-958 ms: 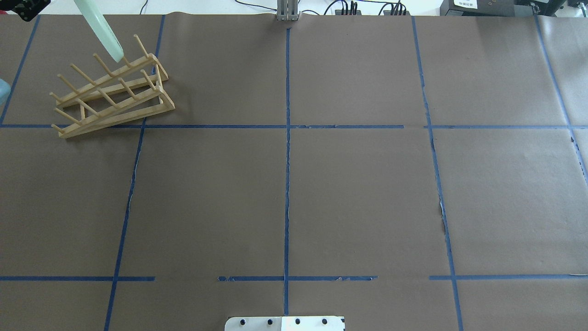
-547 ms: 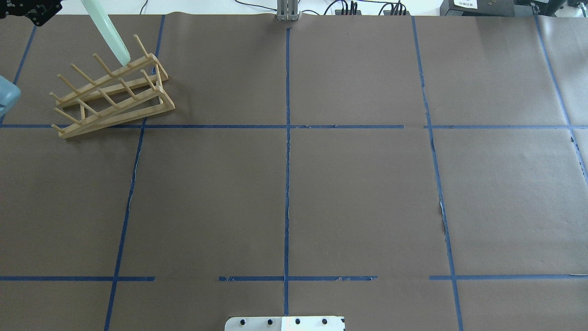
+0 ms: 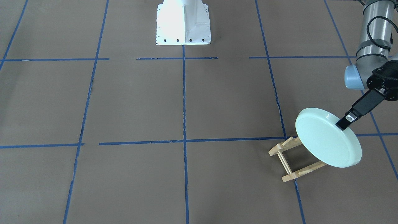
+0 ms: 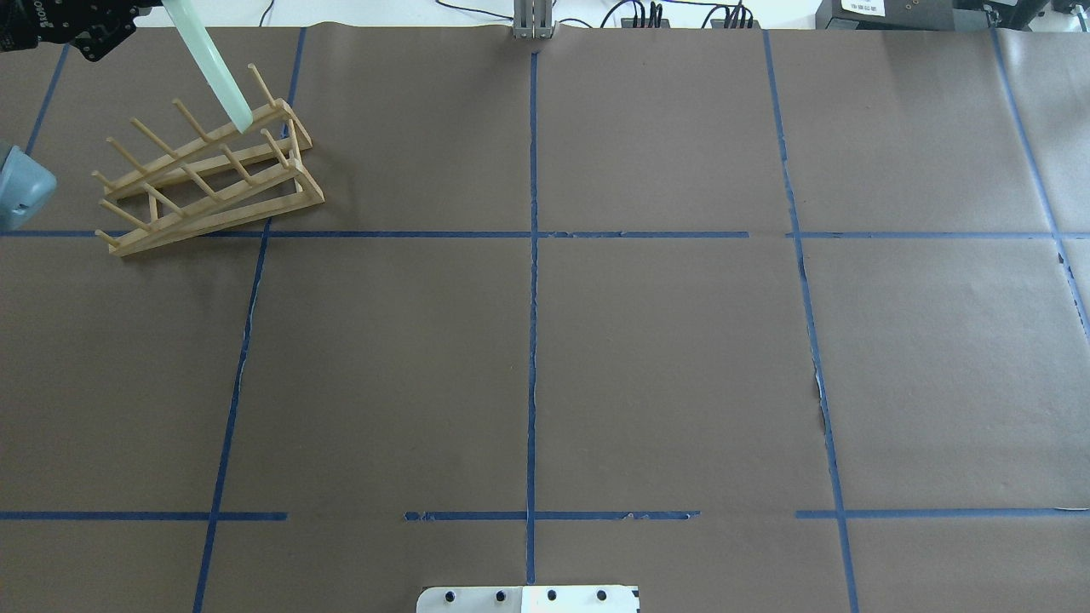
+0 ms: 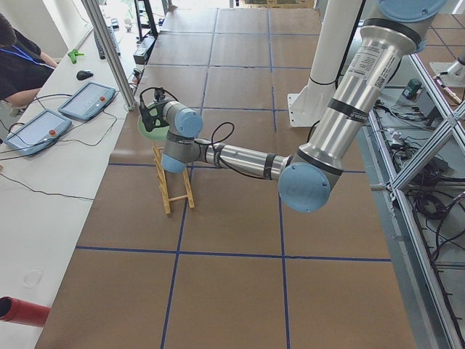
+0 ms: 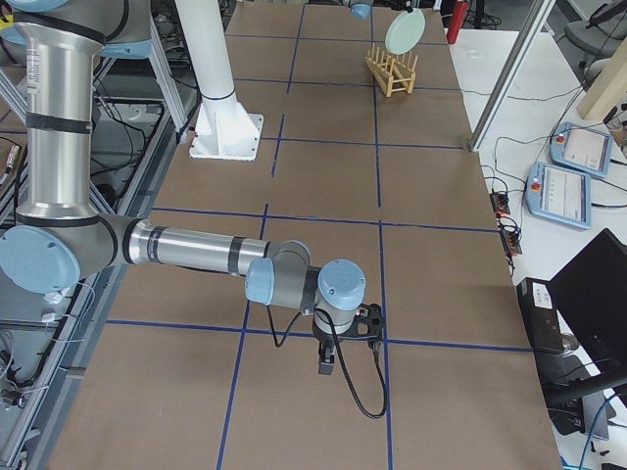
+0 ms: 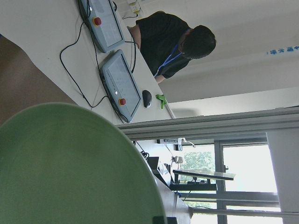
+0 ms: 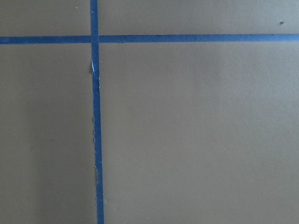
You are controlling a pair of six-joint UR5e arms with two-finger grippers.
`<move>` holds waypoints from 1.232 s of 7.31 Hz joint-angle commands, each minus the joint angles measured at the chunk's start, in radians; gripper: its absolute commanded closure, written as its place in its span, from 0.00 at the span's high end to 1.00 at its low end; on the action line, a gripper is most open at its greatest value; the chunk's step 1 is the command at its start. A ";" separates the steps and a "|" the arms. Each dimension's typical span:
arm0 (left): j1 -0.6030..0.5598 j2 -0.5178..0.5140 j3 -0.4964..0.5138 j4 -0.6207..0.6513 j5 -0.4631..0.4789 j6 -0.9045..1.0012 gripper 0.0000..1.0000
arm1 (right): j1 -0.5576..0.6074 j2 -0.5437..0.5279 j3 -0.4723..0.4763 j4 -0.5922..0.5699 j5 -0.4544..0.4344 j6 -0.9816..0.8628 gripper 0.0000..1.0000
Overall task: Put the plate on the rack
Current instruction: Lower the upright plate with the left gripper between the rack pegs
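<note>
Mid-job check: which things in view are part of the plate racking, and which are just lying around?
In the job: round pale mint-green plate; light-wood pegged dish rack; left gripper, shut on the plate's rim.
Lying about: two grey tablet pendants with red buttons, black mouse, red cylinder, all on the white side bench.

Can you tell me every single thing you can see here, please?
plate: one, pale mint green, held tilted at one end of the rack
rack: one, light wood, on the table, far out on the robot's left
table: one, brown cover
tape lines: several, blue, crossing the table
control tablets: two, grey, on the side bench
side bench: one, white, beside the table
mouse: one, black, on the bench
person: one, black top, at the bench
robot base: one, white, table edge
left gripper: black, shut on the plate's rim
right gripper: black, low over bare table; open or shut unclear
</note>
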 commanded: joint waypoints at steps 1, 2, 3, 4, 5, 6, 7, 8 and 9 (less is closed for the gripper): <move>0.013 0.001 0.010 -0.015 0.005 0.007 0.00 | 0.000 0.000 0.000 0.000 0.000 0.000 1.00; 0.016 0.001 0.016 -0.017 0.005 0.015 0.00 | 0.000 0.000 0.000 0.000 0.000 0.000 1.00; 0.018 0.003 0.018 -0.017 0.005 0.028 0.00 | 0.000 0.000 0.000 -0.001 0.000 0.000 1.00; 0.018 0.003 0.024 -0.017 0.005 0.033 0.00 | 0.000 0.000 0.000 0.000 0.000 0.000 1.00; 0.021 0.001 0.029 -0.017 0.005 0.035 0.00 | 0.000 0.000 0.000 0.000 0.000 0.000 1.00; 0.030 0.003 0.033 -0.017 0.008 0.036 0.00 | 0.000 0.000 0.000 0.000 0.000 0.000 1.00; 0.041 0.001 0.036 -0.017 0.030 0.036 0.00 | 0.000 0.000 0.000 0.000 0.000 0.000 1.00; 0.050 0.003 0.039 -0.017 0.035 0.038 0.00 | 0.000 0.000 0.000 -0.001 0.000 0.000 1.00; 0.054 0.003 0.047 -0.017 0.043 0.039 0.00 | 0.000 0.000 0.000 -0.001 0.000 0.000 1.00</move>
